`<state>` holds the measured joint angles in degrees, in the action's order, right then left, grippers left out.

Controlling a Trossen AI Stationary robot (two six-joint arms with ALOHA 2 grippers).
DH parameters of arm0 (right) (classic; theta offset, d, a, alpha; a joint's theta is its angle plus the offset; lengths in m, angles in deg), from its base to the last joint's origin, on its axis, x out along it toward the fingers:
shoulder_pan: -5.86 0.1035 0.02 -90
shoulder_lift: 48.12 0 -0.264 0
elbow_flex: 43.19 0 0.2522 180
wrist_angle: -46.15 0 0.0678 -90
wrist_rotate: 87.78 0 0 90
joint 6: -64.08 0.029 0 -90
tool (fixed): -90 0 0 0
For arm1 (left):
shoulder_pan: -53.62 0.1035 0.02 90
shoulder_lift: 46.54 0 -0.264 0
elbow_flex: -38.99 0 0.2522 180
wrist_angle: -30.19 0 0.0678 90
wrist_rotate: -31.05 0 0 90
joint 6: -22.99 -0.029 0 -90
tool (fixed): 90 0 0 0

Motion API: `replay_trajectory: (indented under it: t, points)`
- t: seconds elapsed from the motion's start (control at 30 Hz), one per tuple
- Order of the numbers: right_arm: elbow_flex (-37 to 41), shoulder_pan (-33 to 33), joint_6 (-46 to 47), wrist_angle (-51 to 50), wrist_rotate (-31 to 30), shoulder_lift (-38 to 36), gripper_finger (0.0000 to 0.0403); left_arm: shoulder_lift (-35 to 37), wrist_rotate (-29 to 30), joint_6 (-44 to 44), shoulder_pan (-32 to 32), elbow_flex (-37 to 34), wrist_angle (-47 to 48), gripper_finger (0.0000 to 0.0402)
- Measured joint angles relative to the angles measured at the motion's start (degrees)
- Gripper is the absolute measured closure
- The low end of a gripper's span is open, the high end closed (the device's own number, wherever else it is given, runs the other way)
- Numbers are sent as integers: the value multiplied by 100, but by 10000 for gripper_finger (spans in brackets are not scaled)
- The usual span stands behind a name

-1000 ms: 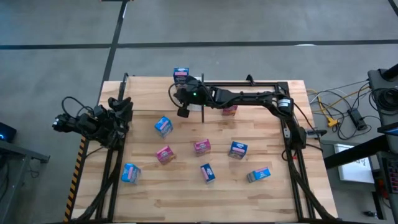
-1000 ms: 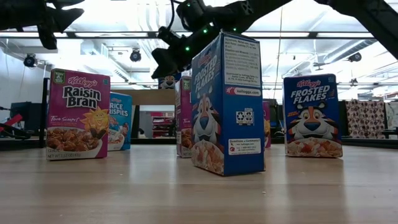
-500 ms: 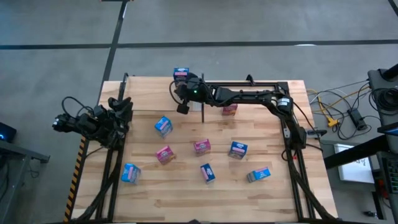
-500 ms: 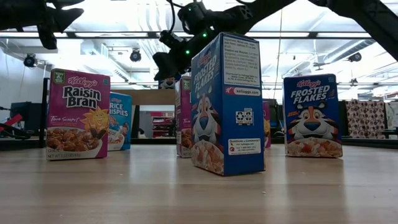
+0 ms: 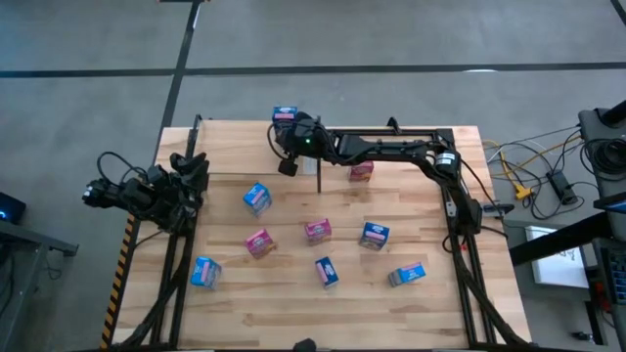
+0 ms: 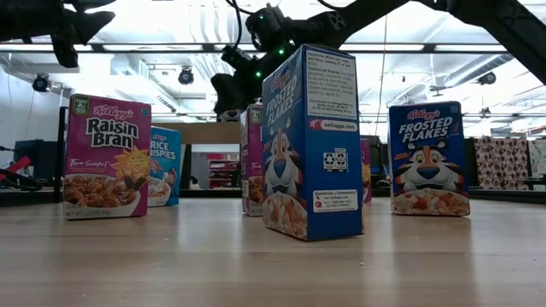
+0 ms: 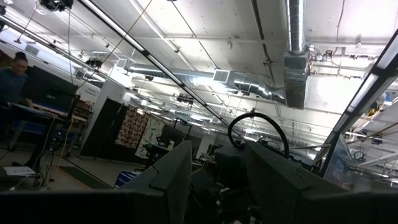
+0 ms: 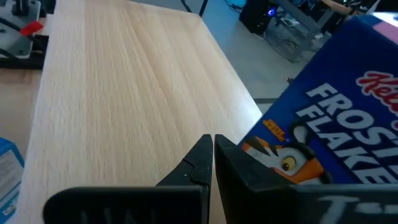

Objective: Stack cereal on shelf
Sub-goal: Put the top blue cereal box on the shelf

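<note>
Nine small cereal boxes show in the high view. One blue and pink box stands by the table's far edge; in the right wrist view it is a Frosted Flakes box on the pale shelf top. The others are scattered over the table, among them a blue box, a pink box and a pink one. My right gripper hovers shut just near of the shelf box, holding nothing. My left gripper waits open at the table's left edge.
In the low view a Raisin Bran box, a tall Frosted Flakes box and another stand upright on the planks. A thin black post rises beside my right gripper. Bare planks lie along the near edge.
My right gripper has moved a little toward the table's far edge, closer to the box on the shelf. No box has shifted.
</note>
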<state>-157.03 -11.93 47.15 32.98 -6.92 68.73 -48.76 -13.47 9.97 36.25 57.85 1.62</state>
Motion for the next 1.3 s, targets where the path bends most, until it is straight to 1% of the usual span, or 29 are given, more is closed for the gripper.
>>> replay_trajectory:
  t: [1.3]
  points:
    - [0, -264, 33, 149, -1, -1, 394, 0, 0, 0, -2, 0, 2, 267]
